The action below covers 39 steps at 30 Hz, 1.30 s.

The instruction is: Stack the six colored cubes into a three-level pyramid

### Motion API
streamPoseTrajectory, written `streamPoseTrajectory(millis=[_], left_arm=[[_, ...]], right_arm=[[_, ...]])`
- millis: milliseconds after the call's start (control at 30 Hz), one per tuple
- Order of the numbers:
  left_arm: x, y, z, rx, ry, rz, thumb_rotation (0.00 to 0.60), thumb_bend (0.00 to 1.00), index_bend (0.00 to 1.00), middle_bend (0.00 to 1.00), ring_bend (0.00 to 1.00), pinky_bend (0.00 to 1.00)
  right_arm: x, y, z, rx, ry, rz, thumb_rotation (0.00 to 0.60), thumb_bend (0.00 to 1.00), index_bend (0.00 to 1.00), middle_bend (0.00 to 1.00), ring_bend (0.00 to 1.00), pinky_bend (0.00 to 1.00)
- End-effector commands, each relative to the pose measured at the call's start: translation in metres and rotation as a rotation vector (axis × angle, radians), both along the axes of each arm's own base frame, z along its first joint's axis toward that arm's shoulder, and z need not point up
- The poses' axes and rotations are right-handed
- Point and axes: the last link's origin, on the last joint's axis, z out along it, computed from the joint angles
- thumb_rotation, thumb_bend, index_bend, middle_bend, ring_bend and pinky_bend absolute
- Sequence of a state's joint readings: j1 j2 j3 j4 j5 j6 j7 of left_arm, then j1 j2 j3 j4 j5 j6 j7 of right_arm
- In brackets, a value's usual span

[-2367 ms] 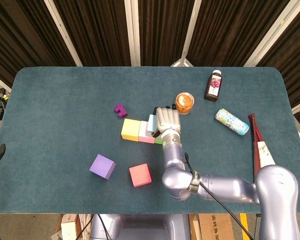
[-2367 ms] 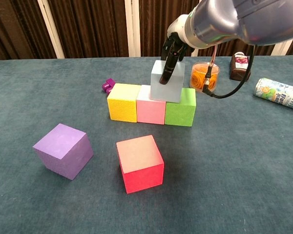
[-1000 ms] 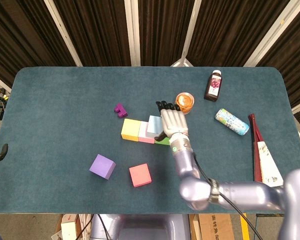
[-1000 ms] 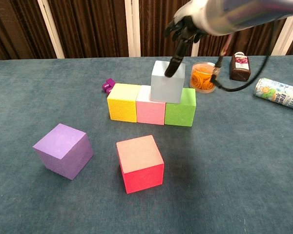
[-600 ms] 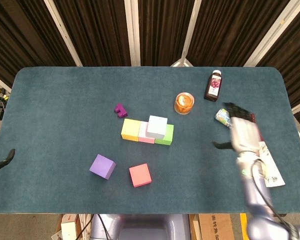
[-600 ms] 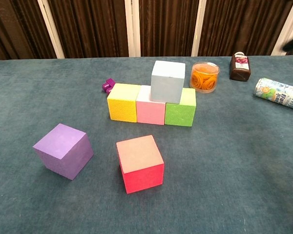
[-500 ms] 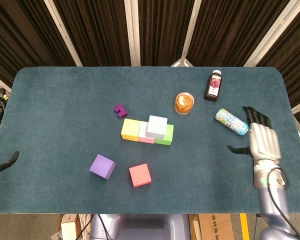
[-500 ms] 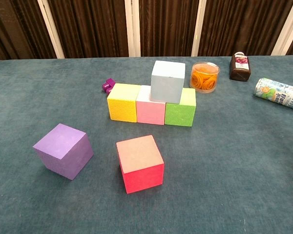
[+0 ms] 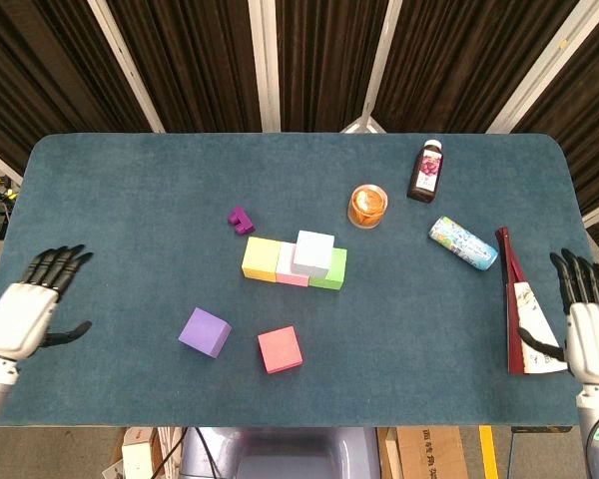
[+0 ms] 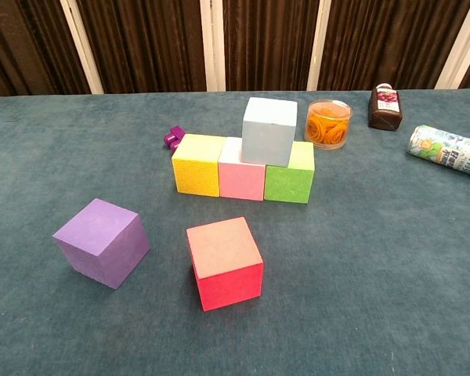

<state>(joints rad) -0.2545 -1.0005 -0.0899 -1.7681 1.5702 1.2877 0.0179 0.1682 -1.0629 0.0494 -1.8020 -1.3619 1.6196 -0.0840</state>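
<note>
Both the left hand [image 9: 22,314] and the right hand [image 9: 591,337] hang empty with fingers spread at the table's [image 9: 130,200] side edges, well apart from the pale blue cube [image 10: 269,130] atop the pink cube [image 10: 243,177] and green cube [image 10: 290,182] between them.

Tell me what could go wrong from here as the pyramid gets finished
1. The light blue cube already straddles the pink cube and green cube; setting another cube beside it over the yellow cube could nudge it off.
2. The purple cube sits turned relative to the row, so it may land crooked unless rotated.
3. A right hand reaching in could brush the patterned can or orange jar.
</note>
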Motion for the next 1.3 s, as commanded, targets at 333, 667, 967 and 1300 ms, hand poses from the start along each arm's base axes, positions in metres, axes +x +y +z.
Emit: streamPoseTrajectory(millis=[333, 667, 967, 1300], left_arm=[[0.062, 0.023, -0.049, -0.261, 0.223, -0.078, 0.600, 0.24, 0.07, 0.06, 0.00, 0.00], [0.083, 0.034, -0.094, -0.343, 0.296, -0.129, 0.600, 0.24, 0.07, 0.06, 0.00, 0.00], [0.083, 0.037, -0.131, -0.416, 0.343, -0.167, 0.600, 0.24, 0.07, 0.06, 0.00, 0.00], [0.084, 0.039, -0.149, -0.420, 0.342, -0.193, 0.600, 0.25, 0.13, 0.14, 0.00, 0.00]], right_arm=[[-0.026, 0.022, -0.027, 0.022, -0.041, -0.012, 0.600, 0.10, 0.01, 0.07, 0.01, 0.00], [-0.030, 0.021, -0.028, 0.023, -0.054, -0.060, 0.600, 0.10, 0.01, 0.07, 0.01, 0.00], [-0.032, 0.020, -0.026, 0.021, -0.059, -0.086, 0.600, 0.10, 0.01, 0.07, 0.00, 0.00], [-0.034, 0.020, -0.024, 0.014, -0.063, -0.096, 0.600, 0.10, 0.01, 0.07, 0.00, 0.00]])
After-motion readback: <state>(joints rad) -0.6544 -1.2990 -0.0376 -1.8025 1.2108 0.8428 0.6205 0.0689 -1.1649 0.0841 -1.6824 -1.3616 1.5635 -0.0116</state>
